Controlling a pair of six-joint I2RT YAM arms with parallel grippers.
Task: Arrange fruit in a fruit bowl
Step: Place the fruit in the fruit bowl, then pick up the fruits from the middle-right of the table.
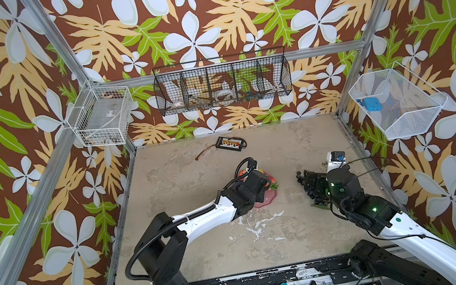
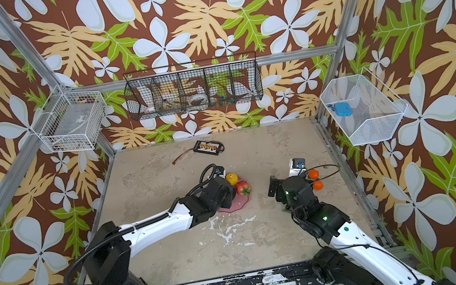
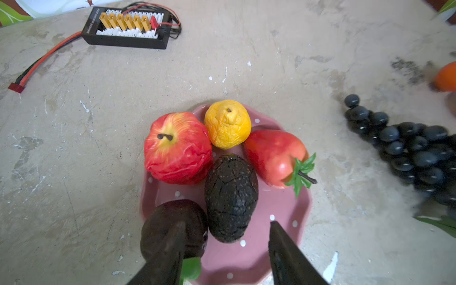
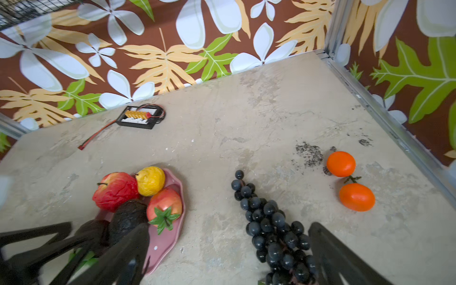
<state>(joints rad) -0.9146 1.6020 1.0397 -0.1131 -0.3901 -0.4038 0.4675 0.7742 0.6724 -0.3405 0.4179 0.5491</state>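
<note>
The pink polka-dot fruit bowl (image 3: 278, 202) (image 2: 238, 206) holds a red apple (image 3: 177, 148), a yellow lemon (image 3: 228, 124), a strawberry (image 3: 274, 158) and a dark avocado (image 3: 230, 197). A dark purple fruit (image 3: 167, 212) sits at the bowl's rim beside the avocado. My left gripper (image 3: 227, 223) hangs open over the bowl, with one finger against the purple fruit and the other well clear. A black grape bunch (image 4: 269, 222) (image 3: 407, 148) lies on the table between the spread fingers of my open right gripper (image 4: 229, 225). Two oranges (image 4: 341, 163) (image 4: 357, 197) lie beyond it.
A black charger board (image 3: 125, 27) (image 1: 231, 143) with a red lead lies near the back wall. A flat green leaf (image 3: 441, 222) pokes out by the grapes. The metal frame rail (image 4: 385, 108) runs close to the oranges. Wire baskets (image 1: 223, 85) hang on the walls.
</note>
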